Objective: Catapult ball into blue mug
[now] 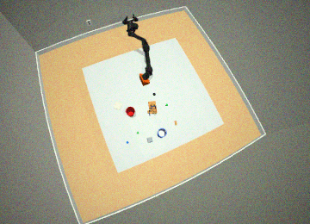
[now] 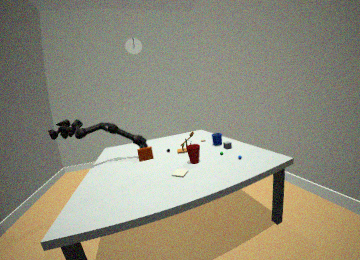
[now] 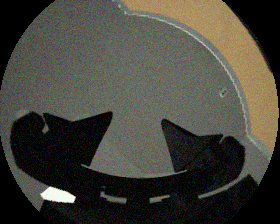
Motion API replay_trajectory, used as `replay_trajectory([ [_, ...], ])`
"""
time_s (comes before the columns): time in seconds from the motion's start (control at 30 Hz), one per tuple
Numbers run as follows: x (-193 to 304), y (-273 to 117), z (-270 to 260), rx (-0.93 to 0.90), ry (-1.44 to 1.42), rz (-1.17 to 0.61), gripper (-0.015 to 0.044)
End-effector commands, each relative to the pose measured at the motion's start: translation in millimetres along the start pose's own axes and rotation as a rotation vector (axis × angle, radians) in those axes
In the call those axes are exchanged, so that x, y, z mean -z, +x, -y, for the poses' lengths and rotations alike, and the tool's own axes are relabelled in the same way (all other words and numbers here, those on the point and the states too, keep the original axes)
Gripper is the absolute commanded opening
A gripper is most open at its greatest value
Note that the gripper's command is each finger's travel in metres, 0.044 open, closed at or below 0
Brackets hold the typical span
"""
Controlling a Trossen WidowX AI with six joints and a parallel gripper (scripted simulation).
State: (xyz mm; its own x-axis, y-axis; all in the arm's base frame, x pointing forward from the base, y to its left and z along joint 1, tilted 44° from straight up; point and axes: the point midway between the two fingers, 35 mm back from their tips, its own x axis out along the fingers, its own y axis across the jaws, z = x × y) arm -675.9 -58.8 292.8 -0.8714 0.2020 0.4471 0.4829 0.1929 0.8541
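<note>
The catapult, an orange-tan frame with dark parts, stands near the middle of the table, its arm raised at a slant in the exterior view. The blue mug stands upright beyond it. A small black ball lies on the table between the catapult and the arm's base. Small green and blue items also lie about; which one is the task's ball is not certain. My gripper is open and empty, out past the table edge, far from the catapult and mug.
A red cup stands beside the catapult. A cream flat square, a grey block, green bits and a blue bit lie around. An orange block is at the arm's base.
</note>
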Motion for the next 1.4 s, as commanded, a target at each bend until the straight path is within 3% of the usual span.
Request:
replay_trajectory([
  [0.0, 1.6, -0.5, 0.2, 0.001, 0.001, -0.002, 0.0426],
  [0.33, 84.2, -33.1, 20.0, 0.104, -0.006, -0.115, 0.044],
  [0.8, 210.4, -113.7, 63.6, 0.312, -0.205, -0.415, 0.044],
  [1.37, 335.3, -257.4, 93.8, 0.477, -0.456, -0.854, 0.044],
])
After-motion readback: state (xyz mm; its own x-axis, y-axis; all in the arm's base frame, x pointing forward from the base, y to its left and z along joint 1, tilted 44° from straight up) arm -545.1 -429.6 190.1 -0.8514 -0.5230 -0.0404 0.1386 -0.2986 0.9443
